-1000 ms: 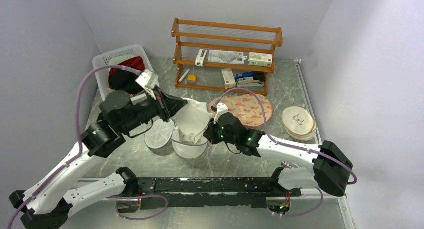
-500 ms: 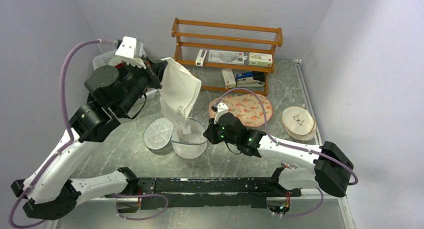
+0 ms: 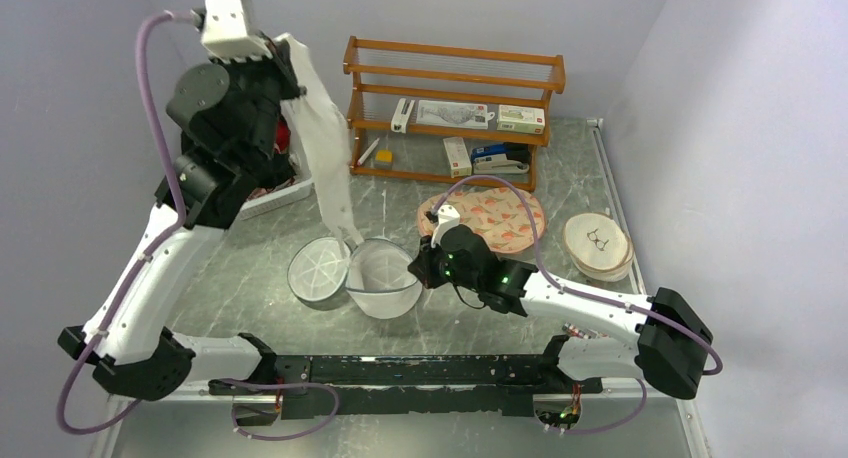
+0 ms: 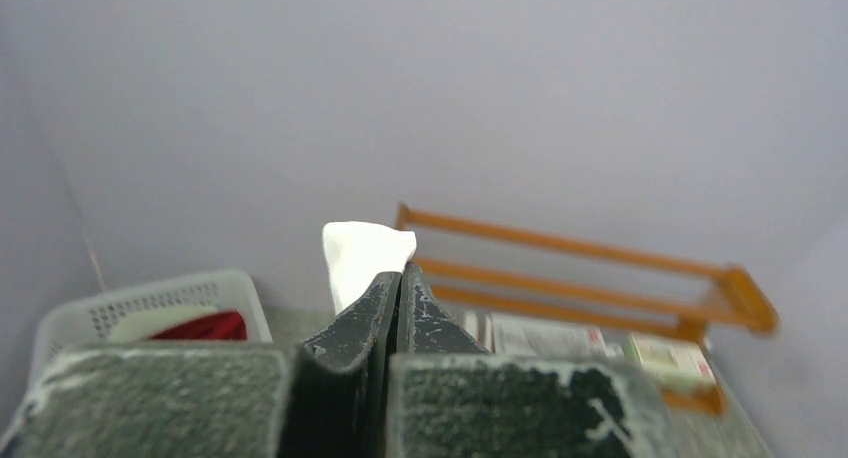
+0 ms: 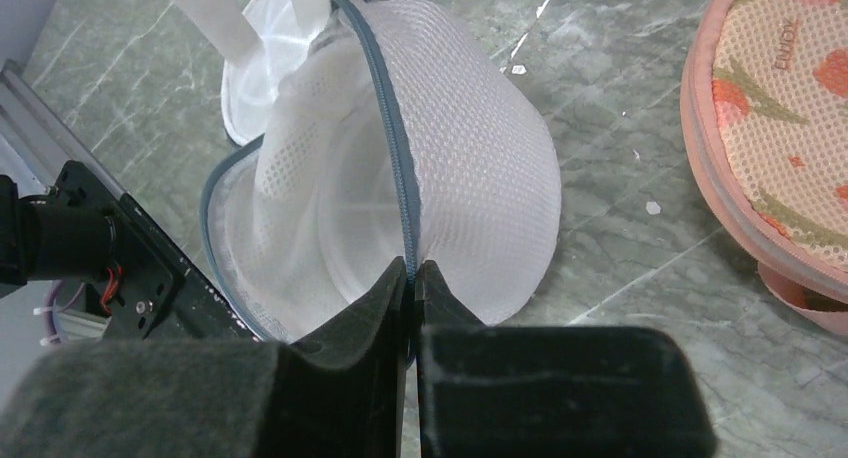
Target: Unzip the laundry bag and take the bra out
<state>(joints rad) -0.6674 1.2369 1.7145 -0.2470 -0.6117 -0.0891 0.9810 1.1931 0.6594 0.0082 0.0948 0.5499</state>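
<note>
The laundry bag [image 3: 383, 281] lies open on the table, a white mesh bowl with a grey zip rim, its round lid [image 3: 318, 268] flipped out to the left. My right gripper [image 3: 426, 266] is shut on the bag's zip rim, as the right wrist view shows [image 5: 413, 274] with the mesh bag [image 5: 480, 178] just ahead. My left gripper [image 3: 284, 54] is raised high at the back left, shut on the white bra [image 3: 322, 148], which hangs down with its lower end just above the bag. The bra's top pokes out past the shut gripper [image 4: 400, 278] in the left wrist view [image 4: 365, 253].
A white slatted basket [image 3: 292, 189] with red cloth stands at the back left, mostly behind my left arm. A wooden shelf [image 3: 455, 108] with small boxes is at the back. A pink patterned round pouch [image 3: 497, 218] and a round cream cloth bag lie to the right.
My left arm has swung up and back to the left, lifting the bra out of the bag until it hangs full length. The right gripper has kept its hold on the rim.
</note>
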